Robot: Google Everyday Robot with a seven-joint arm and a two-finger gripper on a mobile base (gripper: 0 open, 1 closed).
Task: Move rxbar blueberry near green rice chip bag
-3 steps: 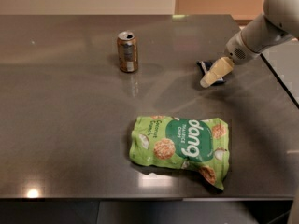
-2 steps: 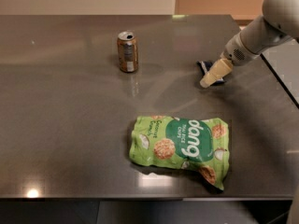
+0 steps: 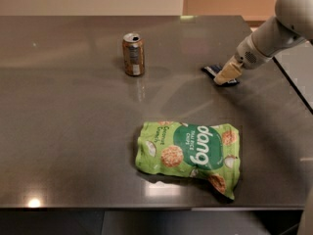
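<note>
Pincer (image 3: 226,76) first: you will find it beyond the right end of the green rice chip bag (image 3: 188,151), well apart from it. Its pale tan tip is lowered to the bench (image 3: 68,131) and slants down to the left. Whether the pincer is apart, together or clamped on anything, you cannot tell from this view. The white arm (image 3: 274,33) behind it runs up and to the right, farther from the bag, and leaves the picture at the upper right corner.

The rxbar blueberry (image 3: 211,70) lies flat right under that tip, so it too is beyond the bag's right end and well apart from it. You see only its dark navy ends, one poking out on the far-left side of the tip and a sliver on the near side. The middle is covered. The tip looks to be touching the wrapper.

The bag itself lies flat near the front edge of the bench, its long side running left to right. It is crinkled, with white "dang" lettering turned sideways and round rice chips pictured on it.

Beyond the bag's left end, well apart from it, a brown-gold soda can (image 3: 133,54) stands upright. It is about as far behind the bag as the bar is.
</note>
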